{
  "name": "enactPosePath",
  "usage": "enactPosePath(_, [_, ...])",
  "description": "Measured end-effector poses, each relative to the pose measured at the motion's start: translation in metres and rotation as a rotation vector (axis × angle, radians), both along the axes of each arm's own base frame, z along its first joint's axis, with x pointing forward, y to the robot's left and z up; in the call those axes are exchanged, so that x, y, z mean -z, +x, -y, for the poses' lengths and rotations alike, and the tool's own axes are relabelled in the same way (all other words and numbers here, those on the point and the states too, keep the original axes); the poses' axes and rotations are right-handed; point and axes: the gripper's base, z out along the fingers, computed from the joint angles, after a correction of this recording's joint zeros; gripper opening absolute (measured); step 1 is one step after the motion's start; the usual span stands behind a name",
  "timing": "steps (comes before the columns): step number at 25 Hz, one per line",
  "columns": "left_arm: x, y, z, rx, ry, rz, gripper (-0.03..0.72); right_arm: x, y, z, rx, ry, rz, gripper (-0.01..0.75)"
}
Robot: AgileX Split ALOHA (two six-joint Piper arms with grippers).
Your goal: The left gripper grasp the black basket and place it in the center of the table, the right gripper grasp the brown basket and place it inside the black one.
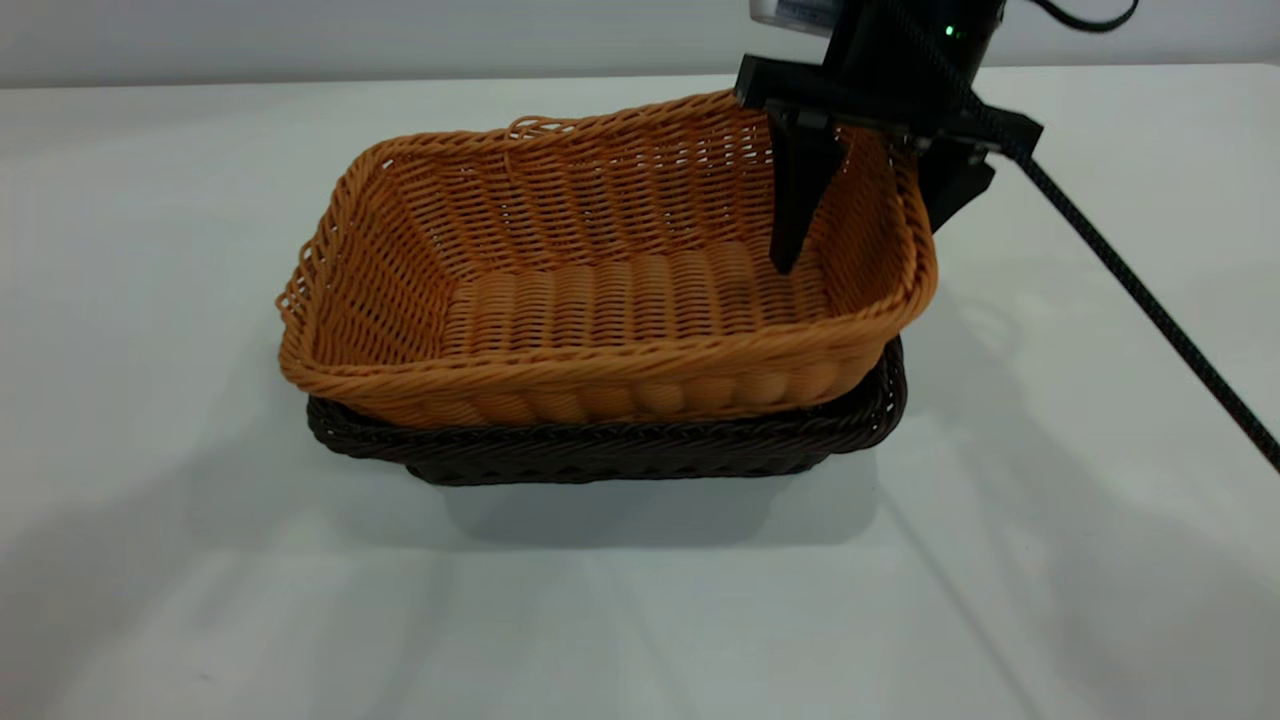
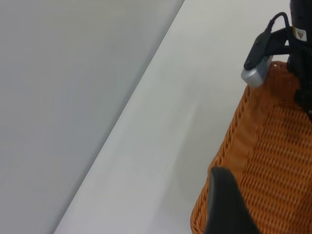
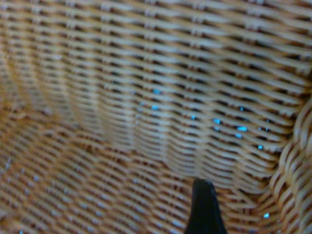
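The brown basket (image 1: 600, 300) sits nested inside the black basket (image 1: 620, 450) in the middle of the table (image 1: 150, 250); only the black one's rim and base show beneath it. My right gripper (image 1: 860, 245) is open and straddles the brown basket's right wall, with one finger inside and one outside. In the right wrist view the inner finger (image 3: 202, 209) hangs over the brown weave (image 3: 146, 97). My left gripper is outside the exterior view. In the left wrist view one of its fingers (image 2: 226, 209) hovers beside the brown basket's rim (image 2: 234, 141), holding nothing.
A black cable (image 1: 1130, 280) runs from the right arm down across the table's right side. The right arm's wrist camera (image 2: 258, 73) shows in the left wrist view. White tabletop surrounds the baskets on all sides.
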Motion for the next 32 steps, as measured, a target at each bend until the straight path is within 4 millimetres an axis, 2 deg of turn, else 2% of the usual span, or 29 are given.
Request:
enactPosePath(6, [0.001, -0.001, 0.0, 0.007, 0.005, -0.013, 0.372, -0.018, 0.011, 0.0, -0.056, -0.016, 0.064, 0.454])
enactPosePath(12, [0.002, -0.003, 0.0, 0.016, 0.012, -0.034, 0.372, -0.045, 0.017, 0.007, -0.071, -0.084, 0.159, 0.454])
enactPosePath(15, [0.003, -0.003, 0.0, 0.018, 0.015, -0.039, 0.372, -0.072, 0.014, 0.008, -0.062, -0.072, 0.217, 0.454])
enactPosePath(19, [0.001, -0.01, -0.002, 0.03, 0.03, -0.056, 0.372, -0.134, 0.001, 0.012, -0.051, -0.02, 0.338, 0.454])
enactPosePath(23, [-0.015, -0.034, -0.015, -0.006, 0.082, -0.053, 0.372, -0.221, -0.033, 0.024, -0.056, 0.046, 0.536, 0.454])
enactPosePath(27, [-0.033, -0.071, -0.042, -0.221, 0.125, -0.108, 0.372, -0.306, -0.091, 0.048, -0.062, 0.088, 0.765, 0.454])
enactPosePath(30, [-0.041, -0.094, -0.064, -0.438, 0.135, -0.15, 0.372, -0.34, -0.139, 0.068, -0.059, 0.087, 0.871, 0.454])
enactPosePath(32, [-0.048, -0.103, -0.073, -0.551, 0.099, -0.13, 0.372, -0.345, -0.169, 0.081, -0.061, 0.071, 0.903, 0.454])
